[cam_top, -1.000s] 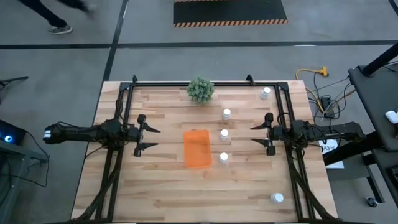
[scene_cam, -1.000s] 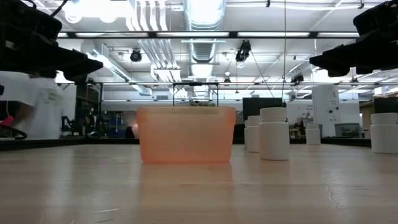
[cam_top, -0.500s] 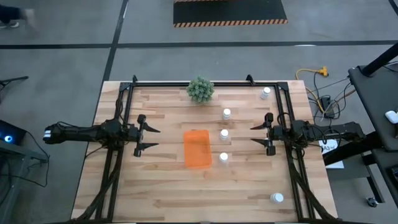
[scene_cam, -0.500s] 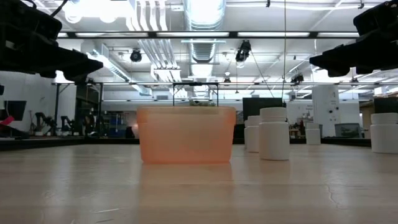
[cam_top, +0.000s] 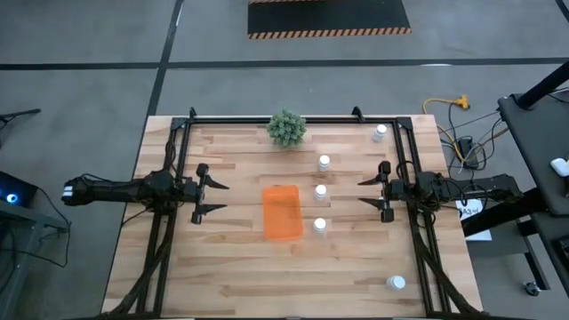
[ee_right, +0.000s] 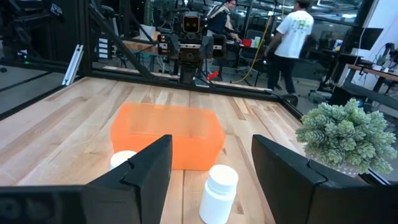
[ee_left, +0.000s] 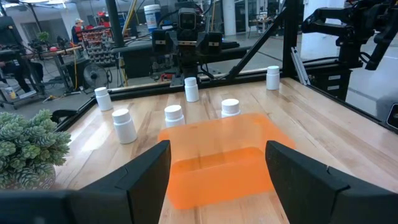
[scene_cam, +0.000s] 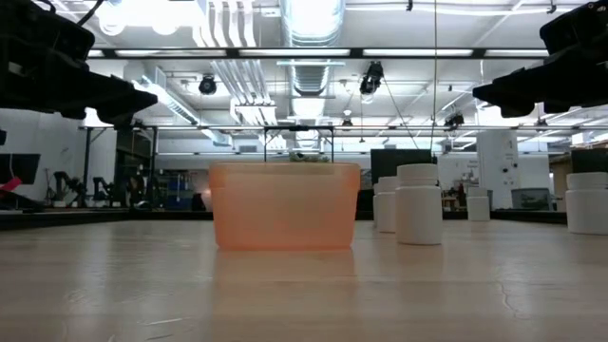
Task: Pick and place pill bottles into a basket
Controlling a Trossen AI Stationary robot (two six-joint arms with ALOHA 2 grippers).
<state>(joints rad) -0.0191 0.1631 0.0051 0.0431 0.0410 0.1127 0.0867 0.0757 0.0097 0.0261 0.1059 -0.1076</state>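
The orange basket (cam_top: pixel 283 212) stands on its base at the table's middle. Three white pill bottles (cam_top: pixel 324 163) (cam_top: pixel 321 191) (cam_top: pixel 320 225) stand upright in a row just to its right. Another bottle (cam_top: pixel 380 132) stands at the far right and one (cam_top: pixel 396 283) at the near right. The left wrist view shows one more bottle (ee_left: pixel 191 89) below the right arm. My left gripper (cam_top: pixel 216 197) is open, above the table, left of the basket. My right gripper (cam_top: pixel 363 193) is open, above the table, right of the bottle row.
A green bushy plant (cam_top: pixel 286 128) stands at the far edge, beyond the basket. Black frame rails (cam_top: pixel 293 117) run along the far edge and down both sides under the arms. A person (ee_right: pixel 291 43) stands in the room beyond the table.
A person on the floor beyond the table's far left corner has walked out of view. Both arms and all the things on the table have kept still.
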